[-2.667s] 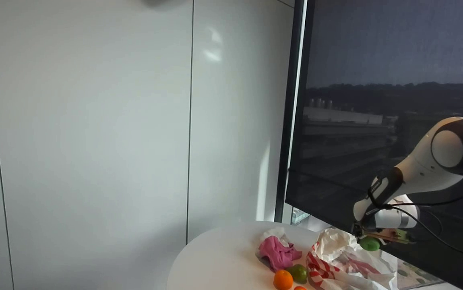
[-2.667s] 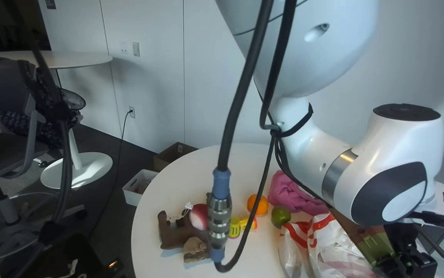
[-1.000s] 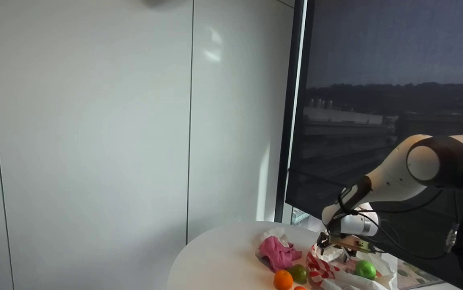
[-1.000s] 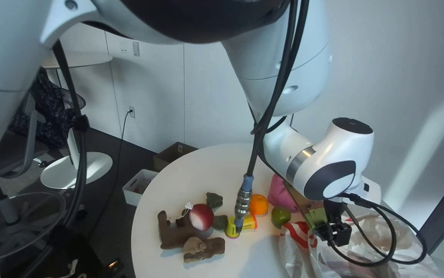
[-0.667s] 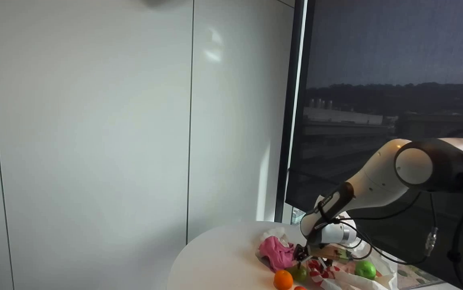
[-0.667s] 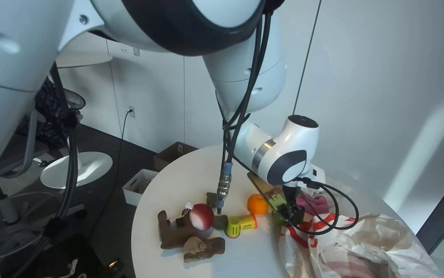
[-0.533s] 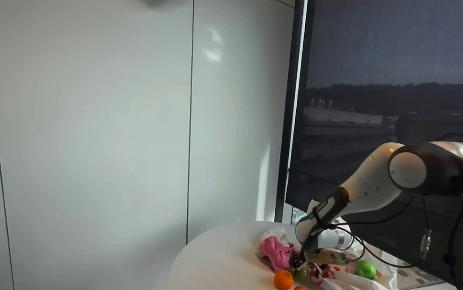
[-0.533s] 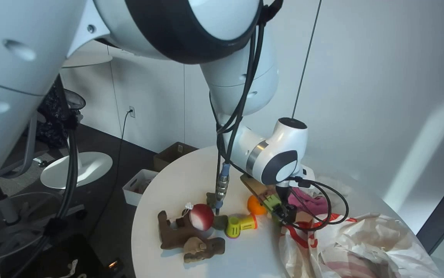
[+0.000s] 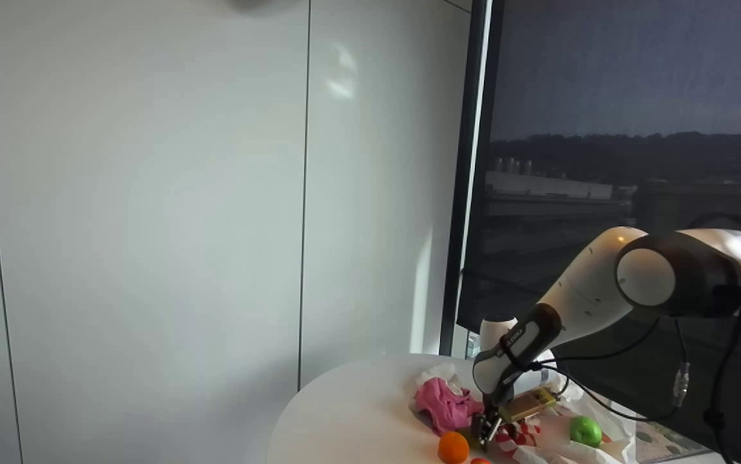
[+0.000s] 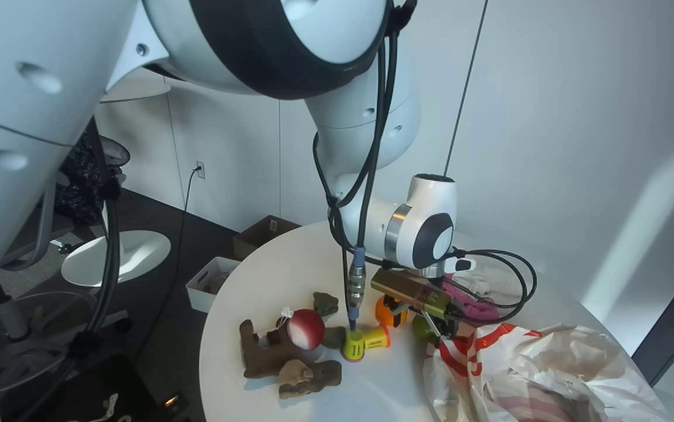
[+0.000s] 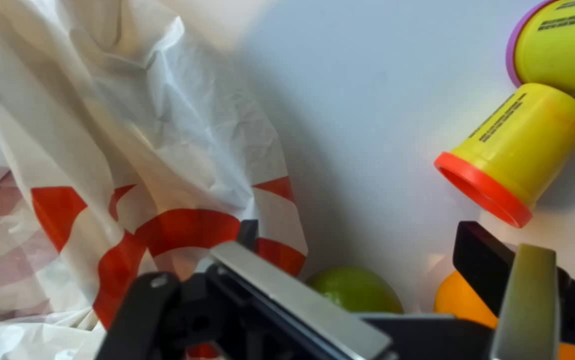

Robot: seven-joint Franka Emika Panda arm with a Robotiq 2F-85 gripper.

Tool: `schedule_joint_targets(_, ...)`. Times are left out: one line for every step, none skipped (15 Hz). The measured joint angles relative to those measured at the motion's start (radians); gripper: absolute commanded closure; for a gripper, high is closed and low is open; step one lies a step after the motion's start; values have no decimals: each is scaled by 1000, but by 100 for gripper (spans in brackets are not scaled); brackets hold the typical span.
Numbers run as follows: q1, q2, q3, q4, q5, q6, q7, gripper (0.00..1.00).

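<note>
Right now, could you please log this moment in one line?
gripper: open, empty | nearby: round green fruit, round orange fruit | beside: red-and-white plastic bag

From farther back, both exterior views face white wall (image 9: 151,193) across the round table (image 10: 384,387), the wrist view peering closely down.

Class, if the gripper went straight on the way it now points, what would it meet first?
Most likely the dark green fruit, which shows between the sides of the open gripper in the wrist view. The gripper partly hides the orange there; depth is unclear, so that might come first.
</note>
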Motion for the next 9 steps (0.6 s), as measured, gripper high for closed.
schedule_joint_targets(4,0,-1,6,-29,-4,-22,0)
schedule_joint_targets(9,0,-1,12,-58,-8,-44,0)
schedule_joint_targets(12,0,-1,17,-86,-12,-67,0)
schedule_joint_targets(16,0,-1,21,-114,-13,-91,0)
schedule_joint_targets(18,2,-1,26,-139,-13,-112,0)
schedule_joint_targets(20,4,-1,32,-159,-13,-131,0)
schedule_joint_targets(20,7,-1,37,-174,-13,-148,0)
schedule_joint_targets(20,10,0,42,-182,-13,-166,0)
schedule_joint_targets(20,13,0,47,-184,-13,-185,0)
